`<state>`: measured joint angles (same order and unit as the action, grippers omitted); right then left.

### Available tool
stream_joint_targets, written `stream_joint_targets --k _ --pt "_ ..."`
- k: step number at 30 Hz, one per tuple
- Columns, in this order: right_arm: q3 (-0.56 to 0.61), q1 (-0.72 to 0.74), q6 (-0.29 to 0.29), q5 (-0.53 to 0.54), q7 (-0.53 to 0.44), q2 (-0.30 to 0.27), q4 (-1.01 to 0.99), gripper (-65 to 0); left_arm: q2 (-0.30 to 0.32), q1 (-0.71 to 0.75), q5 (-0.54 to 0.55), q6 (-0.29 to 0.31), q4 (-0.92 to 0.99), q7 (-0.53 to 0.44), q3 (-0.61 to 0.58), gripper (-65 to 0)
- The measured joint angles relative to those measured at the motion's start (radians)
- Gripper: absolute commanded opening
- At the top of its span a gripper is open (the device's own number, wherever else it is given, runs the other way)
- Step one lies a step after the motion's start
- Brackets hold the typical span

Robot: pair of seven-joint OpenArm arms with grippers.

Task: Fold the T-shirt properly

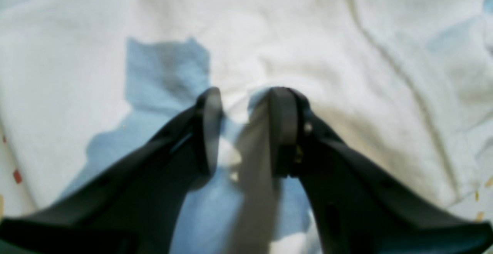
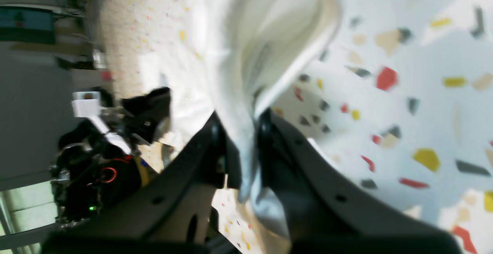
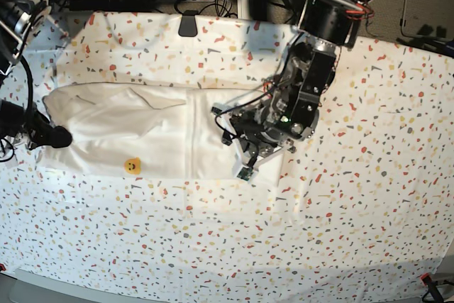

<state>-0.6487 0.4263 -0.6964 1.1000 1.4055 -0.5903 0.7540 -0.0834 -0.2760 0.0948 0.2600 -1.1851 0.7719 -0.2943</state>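
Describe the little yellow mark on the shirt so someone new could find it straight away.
On the speckled table covering lies the white T-shirt, stretched between both arms. Near its front edge sits a small yellow smiley patch, the only colour on plain cloth.

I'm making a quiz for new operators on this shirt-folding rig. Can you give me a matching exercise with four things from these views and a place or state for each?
Column 1:
1. T-shirt
2. left end effector
3. right end effector
4. yellow smiley patch

Column 2:
A. pinching cloth at the shirt's left end in the base view
B. lying partly folded on the speckled table covering
C. on the shirt near its front edge
D. down on the shirt's right end in the base view

Pairs: 1-B, 2-D, 3-A, 4-C
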Motion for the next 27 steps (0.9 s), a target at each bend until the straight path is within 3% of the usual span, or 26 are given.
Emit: stream_joint_targets --k 5,10,14,19,22,25,27 --pt "0.000 0.012 0.000 0.018 0.001 0.011 0.000 -65.0 0.008 0.022 0.020 -0.011 -0.137 0.142 0.000 -44.3" --pt "0.000 0.036 0.000 0.021 0.002 0.011 0.000 -65.0 0.009 0.018 0.035 -0.050 -0.412 0.290 0.003 -44.3" --pt "0.000 0.068 0.000 0.024 0.002 0.011 0.000 -65.0 0.008 0.015 0.009 -0.050 -0.592 0.288 0.005 -44.3" --pt "0.081 0.079 0.000 0.036 -0.002 0.019 0.000 -65.0 0.008 0.040 0.000 -0.080 -0.607 0.291 0.005 -44.3" --pt "0.161 0.084 -0.001 0.083 -0.005 0.074 0.000 -65.0 0.008 0.067 -0.020 -0.077 -0.607 0.270 0.005 -44.3" --pt "0.233 0.092 0.000 0.107 0.002 0.145 0.000 -65.0 0.008 0.088 -0.125 -0.077 -0.607 0.243 0.005 -44.3" --pt "0.270 0.098 0.000 0.116 0.001 0.179 0.000 -65.0 0.010 0.107 -0.219 -0.108 -0.607 0.245 0.005 -44.3"
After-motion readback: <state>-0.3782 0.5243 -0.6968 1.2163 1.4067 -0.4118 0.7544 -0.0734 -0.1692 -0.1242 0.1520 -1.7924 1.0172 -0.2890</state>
